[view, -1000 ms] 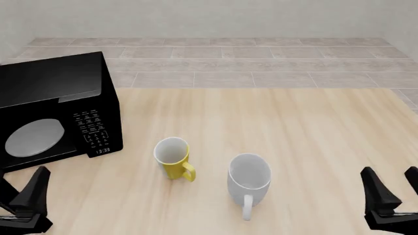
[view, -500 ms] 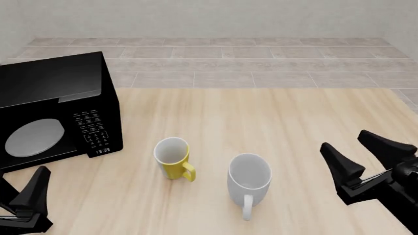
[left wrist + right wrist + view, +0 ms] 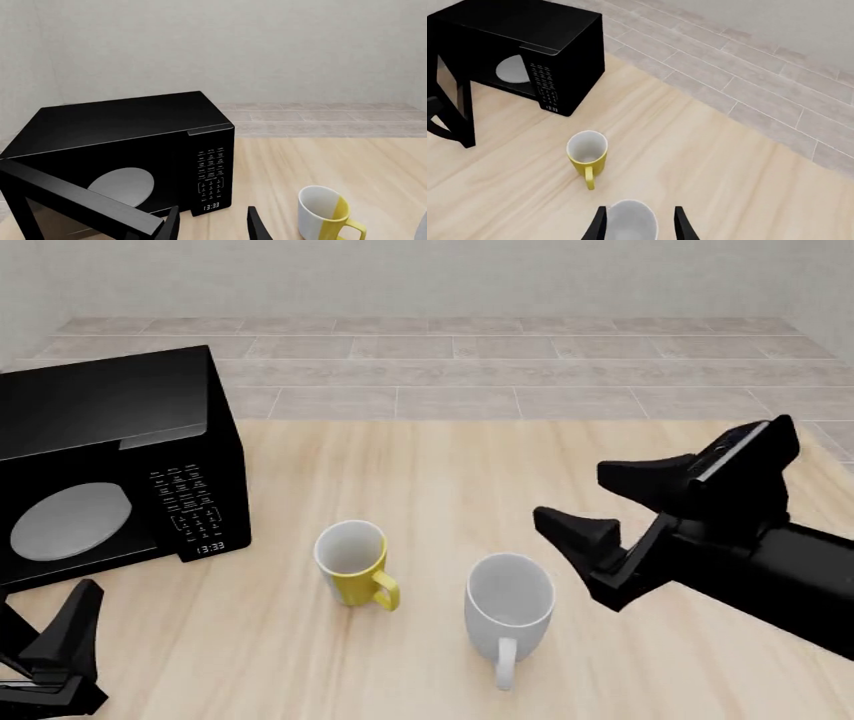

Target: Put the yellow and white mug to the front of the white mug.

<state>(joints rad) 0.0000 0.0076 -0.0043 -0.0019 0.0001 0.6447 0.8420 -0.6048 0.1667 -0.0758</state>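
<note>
Yellow mug [image 3: 352, 562]: upright on the table [image 3: 534, 470], handle turned toward the near edge; left of the white mug and apart from it.
White mug [image 3: 509, 605]: upright, handle toward the near edge, right of the yellow mug and slightly nearer.
Right gripper [image 3: 601, 502]: held above the table, just right of and beyond the white mug; jaws spread wide, nothing gripped.
Left gripper [image 3: 40, 635]: low at the near left corner, in front of the microwave [image 3: 114, 465]; jaws apart, nothing held.
Microwave: door seen open in the left wrist view.
</note>
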